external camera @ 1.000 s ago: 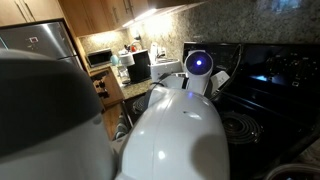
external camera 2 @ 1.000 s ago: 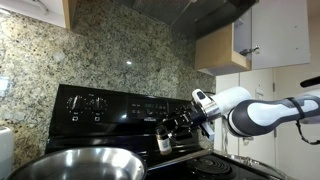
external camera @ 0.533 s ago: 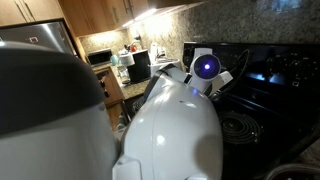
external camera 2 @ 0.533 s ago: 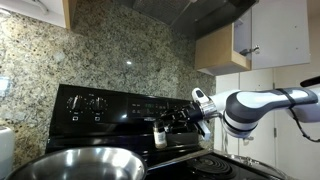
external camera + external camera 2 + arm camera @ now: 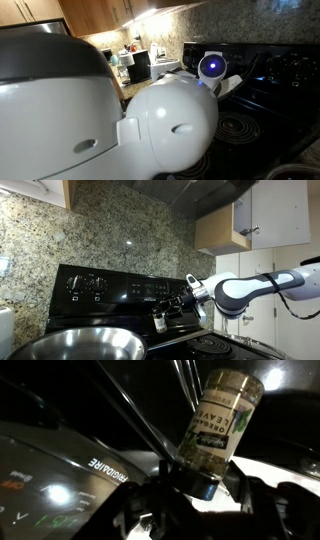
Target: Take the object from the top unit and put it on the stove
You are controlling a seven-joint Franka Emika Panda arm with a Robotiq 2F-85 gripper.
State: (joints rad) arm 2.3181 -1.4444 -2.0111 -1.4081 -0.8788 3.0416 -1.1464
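Observation:
The object is a small spice jar (image 5: 222, 415) with a cream label and a dark cap (image 5: 190, 482). My gripper (image 5: 195, 498) is shut on its cap end, with dark fingers (image 5: 143, 510) on either side. In an exterior view the jar (image 5: 160, 320) hangs from the gripper (image 5: 168, 310) just above the black stove (image 5: 215, 345), in front of its back panel (image 5: 95, 285). In an exterior view my white arm (image 5: 170, 125) hides the jar and the gripper; the stove (image 5: 275, 90) and a coil burner (image 5: 238, 126) show behind it.
A steel pot (image 5: 80, 345) fills the near foreground. A granite backsplash (image 5: 120, 230) rises behind the stove, with wooden cabinets (image 5: 222, 225) above. A counter with small appliances (image 5: 135, 65) lies to one side.
The arm has swung nearer to one exterior camera and its wrist has shifted along the stove. The jar has stayed in the grip.

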